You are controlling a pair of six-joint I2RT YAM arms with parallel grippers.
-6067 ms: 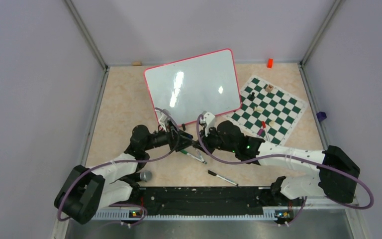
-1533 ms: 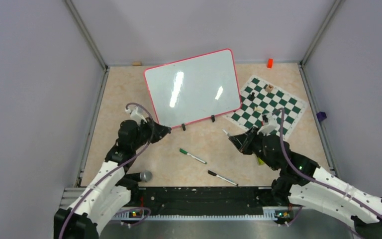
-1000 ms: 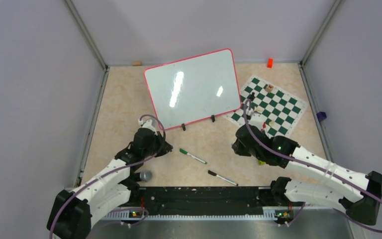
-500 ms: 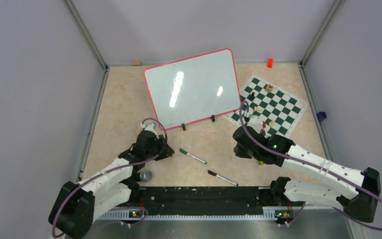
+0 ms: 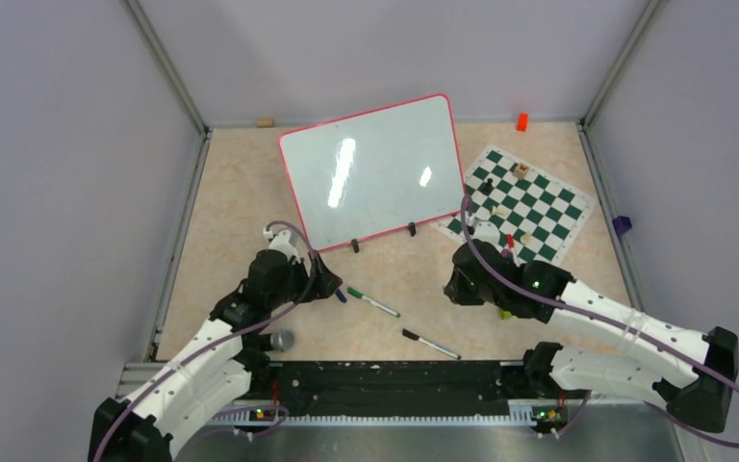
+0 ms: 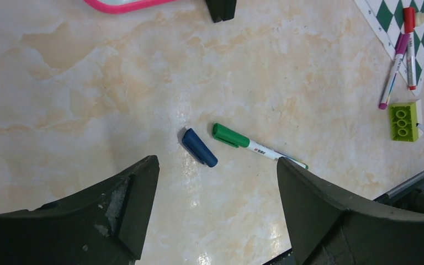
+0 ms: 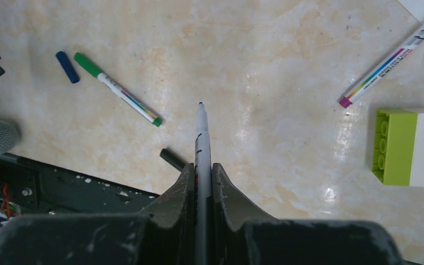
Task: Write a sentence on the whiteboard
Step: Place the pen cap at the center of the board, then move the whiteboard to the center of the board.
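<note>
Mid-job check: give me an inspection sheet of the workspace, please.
Surface: beige marbled table, no spills seen.
Job's things: whiteboard blank, no writing seen; uncapped marker in the right gripper.
Clutter: blue cap, green-capped marker, black-capped marker, microphone, chess mat, green-and-white brick.
Grippers: left gripper open above the blue cap; right gripper shut on the marker.
Cables: purple cables loop above both wrists.
Surroundings: grey walls; orange block at the far edge.

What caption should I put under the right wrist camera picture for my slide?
Right gripper clamps an uncapped marker above the table, blue cap and green pen lying nearby.
</note>
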